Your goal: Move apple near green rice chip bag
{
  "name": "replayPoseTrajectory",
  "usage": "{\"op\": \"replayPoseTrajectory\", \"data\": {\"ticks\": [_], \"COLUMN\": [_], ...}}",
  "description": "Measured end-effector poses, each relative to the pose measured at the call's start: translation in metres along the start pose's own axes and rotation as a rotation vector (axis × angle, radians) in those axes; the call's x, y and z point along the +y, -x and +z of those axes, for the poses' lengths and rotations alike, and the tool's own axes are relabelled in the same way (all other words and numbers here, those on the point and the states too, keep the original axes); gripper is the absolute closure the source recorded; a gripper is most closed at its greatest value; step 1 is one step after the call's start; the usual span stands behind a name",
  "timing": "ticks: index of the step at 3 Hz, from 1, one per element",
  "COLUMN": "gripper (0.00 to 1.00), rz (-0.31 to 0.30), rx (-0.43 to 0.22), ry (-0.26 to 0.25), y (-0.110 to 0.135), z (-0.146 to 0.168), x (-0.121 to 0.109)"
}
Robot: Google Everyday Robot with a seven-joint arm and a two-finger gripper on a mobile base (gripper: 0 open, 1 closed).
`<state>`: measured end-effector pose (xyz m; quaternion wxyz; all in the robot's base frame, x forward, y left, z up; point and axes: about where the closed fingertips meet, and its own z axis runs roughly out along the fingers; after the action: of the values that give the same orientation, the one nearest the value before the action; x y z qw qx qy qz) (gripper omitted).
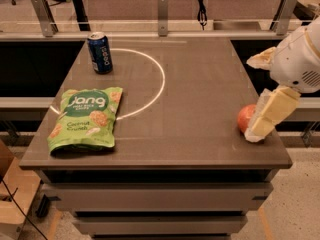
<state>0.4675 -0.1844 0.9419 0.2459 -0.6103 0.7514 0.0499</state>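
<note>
The apple (244,117), red-orange, sits near the right edge of the dark table (200,79). Its right half is hidden behind my gripper (256,133). The gripper is cream-coloured and reaches down from the white arm (300,59) at the right; its tip is well above the table, close to the apple. The green rice chip bag (85,118), with white "Jang" lettering, lies flat at the table's front left, far from the apple.
A dark blue drink can (100,52) stands upright at the back left. A white arc (161,81) is painted on the tabletop. The table's front edge (155,163) and right edge are close to the apple. Metal railings run behind the table.
</note>
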Motion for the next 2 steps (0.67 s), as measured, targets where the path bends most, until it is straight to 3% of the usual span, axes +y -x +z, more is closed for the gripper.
{"op": "replayPoseTrajectory", "data": {"ticks": [1,2], "gripper": [0.00,0.00], "rz": [0.038,0.078], "rx": [-0.011,0.055], "ry": [-0.008,-0.007], "y": [-0.012,-0.040], "z": [0.022,0.039], "x": [-0.011,-0.018]}}
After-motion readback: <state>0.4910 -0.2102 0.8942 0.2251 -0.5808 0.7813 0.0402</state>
